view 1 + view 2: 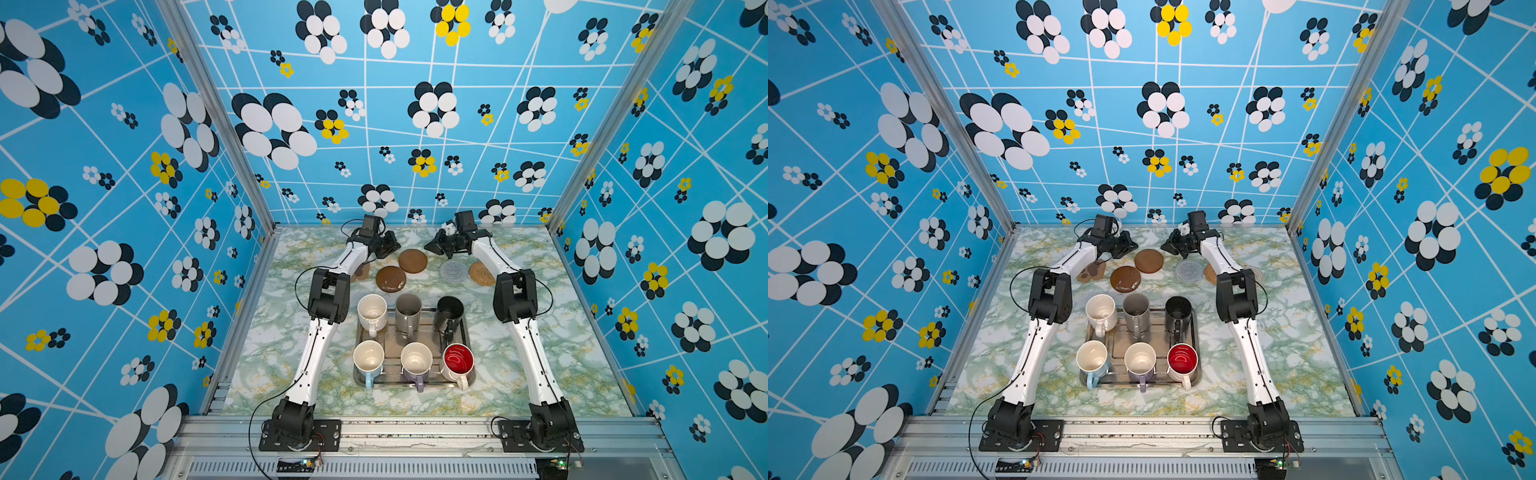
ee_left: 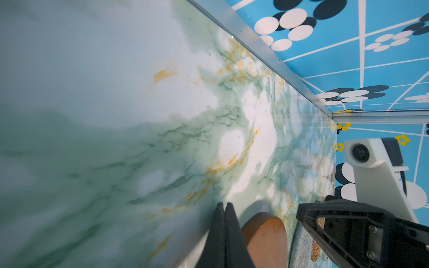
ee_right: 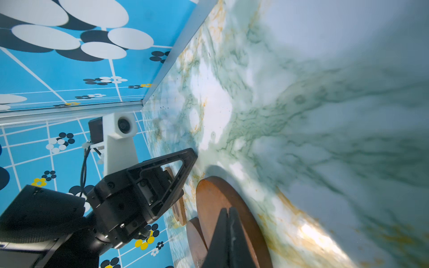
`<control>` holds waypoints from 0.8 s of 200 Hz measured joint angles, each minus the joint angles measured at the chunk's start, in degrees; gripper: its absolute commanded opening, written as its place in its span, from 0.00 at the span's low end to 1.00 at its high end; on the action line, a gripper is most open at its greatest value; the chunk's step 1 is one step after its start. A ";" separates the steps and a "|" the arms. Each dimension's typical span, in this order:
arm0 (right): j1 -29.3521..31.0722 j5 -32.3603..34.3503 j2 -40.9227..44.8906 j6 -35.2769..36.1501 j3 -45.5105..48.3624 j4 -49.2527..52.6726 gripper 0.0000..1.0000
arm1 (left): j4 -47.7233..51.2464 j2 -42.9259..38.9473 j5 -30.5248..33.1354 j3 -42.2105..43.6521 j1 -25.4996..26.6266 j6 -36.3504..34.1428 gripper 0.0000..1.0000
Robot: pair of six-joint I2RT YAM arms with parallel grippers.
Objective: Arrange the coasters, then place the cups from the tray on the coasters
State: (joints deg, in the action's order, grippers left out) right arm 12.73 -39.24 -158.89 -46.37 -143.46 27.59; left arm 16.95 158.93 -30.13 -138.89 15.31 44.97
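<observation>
The left gripper [image 1: 392, 245] had its jaws pressed together on nothing; it hung low over the table [image 1: 266, 353], beyond the far edge of the tray [image 1: 390, 338], left of that edge's middle, pointing inward. The right gripper [image 1: 432, 246], likewise closed and empty, hung beyond the same edge right of its middle and faced the left one, with a gap between their tips.

Five coasters lay flat on the table between the grippers and the tray's far edge. The far disc [image 1: 412, 261] lay nearest both tips. The near disc [image 1: 390, 279] sat closer to the tray, just beyond its far left part. The paw coaster [image 1: 1092, 271] lay beyond the tray's far left corner, partly under the left arm. The woven coaster [image 1: 453, 271] and, just beside it, the rattan coaster [image 1: 481, 274] lay beyond the far right corner, the rattan one partly hidden by the right arm.

All six cups stood upright in the tray, handles toward its near edge. Along the far edge, left to right, stood the cream cup [image 1: 372, 311], grey cup [image 1: 408, 311] and black cup [image 1: 449, 313]. Along the near edge stood the blue cup [image 1: 368, 359], lilac cup [image 1: 416, 361] and red-lined cup [image 1: 458, 361]
</observation>
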 measured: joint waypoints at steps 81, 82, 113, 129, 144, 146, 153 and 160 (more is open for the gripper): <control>-0.02 1.11 -1.46 -0.48 -0.09 0.61 0.00 | 2.80 0.00 -2.69 -0.48 1.14 -2.95 0.00; -0.02 1.16 -1.46 -0.42 -0.09 0.68 0.00 | 2.86 0.00 -2.71 -0.48 1.16 -3.06 0.00; -0.02 2.21 -1.29 2.62 -0.72 3.41 0.00 | 4.02 0.00 -3.89 -0.70 1.90 -4.04 0.00; -0.02 3.45 -0.68 4.70 -0.74 5.64 0.00 | 4.31 0.00 -4.46 -0.70 2.40 -4.13 0.00; -0.02 4.59 -0.02 6.43 -0.74 7.61 0.00 | 4.55 0.00 -4.92 -0.70 2.97 -4.33 0.00; -0.02 4.74 0.11 6.69 -0.68 7.89 0.00 | 4.66 0.00 -5.03 -0.70 3.08 -4.35 0.00; -0.02 5.33 0.48 7.37 -0.44 8.74 0.00 | 4.85 0.00 -5.25 -0.70 3.34 -4.50 0.00; -0.02 5.88 0.94 8.09 -0.09 9.46 0.00 | 5.05 0.00 -5.44 -0.70 3.63 -4.70 0.00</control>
State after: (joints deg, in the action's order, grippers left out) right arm 12.71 -33.36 -157.95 -38.28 -143.55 37.06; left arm 22.00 158.93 -35.57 -139.59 18.94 40.27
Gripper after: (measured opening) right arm 0.049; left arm 0.046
